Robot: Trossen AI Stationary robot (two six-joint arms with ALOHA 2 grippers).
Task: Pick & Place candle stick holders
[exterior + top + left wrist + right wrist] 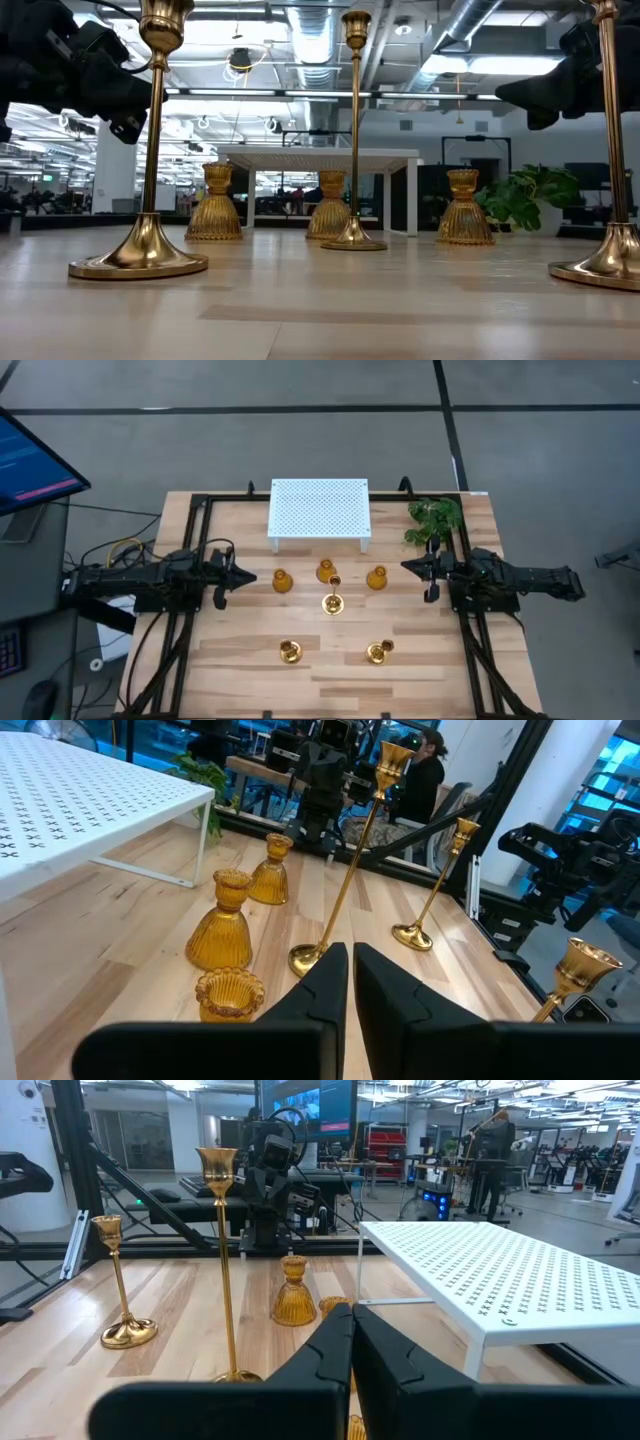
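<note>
Three squat amber holders (283, 581) (326, 571) (377, 578) stand on their bases in a row on the wooden table, in front of the white shelf. Three brass candlesticks (332, 603) (290, 651) (378, 652) stand upright on their round bases nearer the front edge. My left gripper (249, 576) is shut and empty, hovering left of the amber row; its wrist view (350, 982) shows the nearest amber holder (229, 995) just ahead. My right gripper (405, 566) is shut and empty, right of the row; in its wrist view (352, 1342) an amber holder (294, 1295) stands beyond the fingers.
A white perforated shelf (319, 512) stands on legs at the table's far middle. A green leafy plant (435, 520) sits at the far right, close behind my right gripper. Black frame rails (190, 540) run along the table's left and right sides. A person shows in the room beyond (430, 765).
</note>
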